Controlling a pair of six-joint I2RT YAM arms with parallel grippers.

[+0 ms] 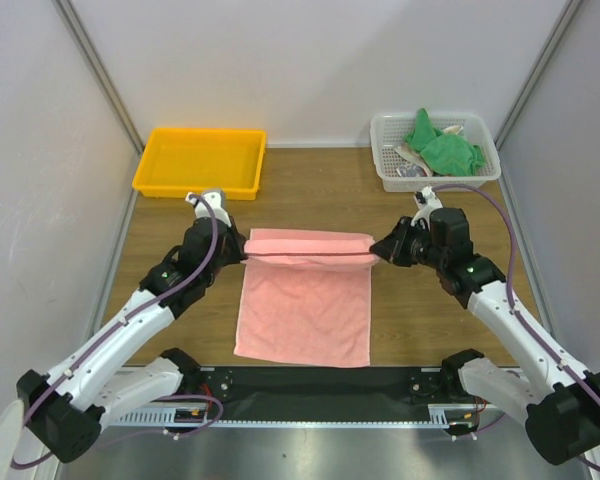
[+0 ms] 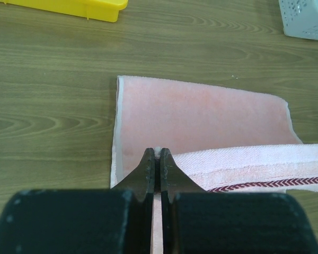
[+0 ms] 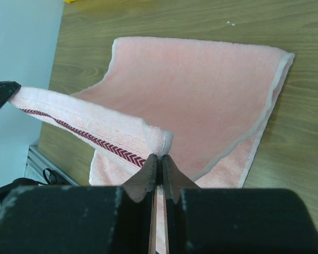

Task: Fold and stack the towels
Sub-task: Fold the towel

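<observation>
Salmon-pink towel [image 1: 305,310] lies mid-worktop between the two arms, long side running near to far, near part flat on the wood-grain worktop [image 1: 420,310]. The towel's far end is lifted and doubled back toward the near side, with the raised hem pulled in a straight line between the two hands. Left hand [image 1: 242,247] is closed tight on the left corner of that hem; in the left wrist view the jaws are pinched together with pink cloth squeezed in the slit. Right hand [image 1: 377,250] is closed the same way on the right corner; in the right wrist view the cloth bunches just above the jaw tips. Both hands are raised, well above the worktop, facing each other across the towel width. A dark red chevron stripe [image 3: 90,136] runs along the held hem, seen in both wrist views. Below the raised hem the rest of the towel is spread flat, pale edging along its sides. Yellow tray [image 1: 195,186] is at the far left of the worktop, well apart from the towel. White lattice basket [image 1: 435,182] is at the far right, holding crumpled green towels [image 1: 445,150] and some other pale cloth I can't identify. The pink towel touches neither tray nor basket.
</observation>
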